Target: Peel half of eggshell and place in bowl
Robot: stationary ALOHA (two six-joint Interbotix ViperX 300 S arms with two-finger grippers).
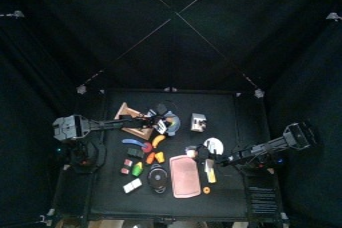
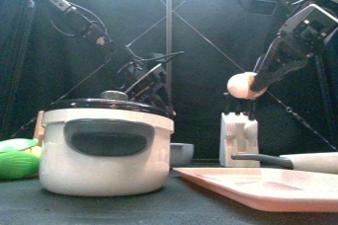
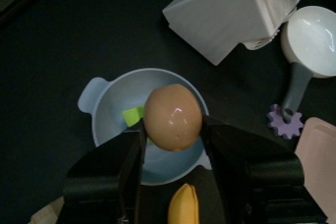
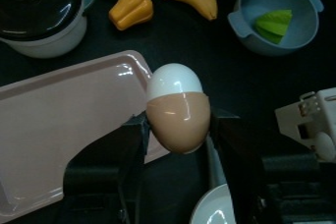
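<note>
Left wrist view: the left hand [image 3: 175, 159] grasps a tan eggshell [image 3: 174, 116] directly above the blue bowl [image 3: 112, 105], near the surface's middle. The right hand [image 4: 178, 164] grasps a half-peeled egg [image 4: 178, 107], white top bared, over the pink tray [image 4: 73, 105] toward the surface's front edge.

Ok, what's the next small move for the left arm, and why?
Probably open the left gripper: its jaws hold a tan shell half that appears to sit right above the blue bowl, so it should drop in.
</note>
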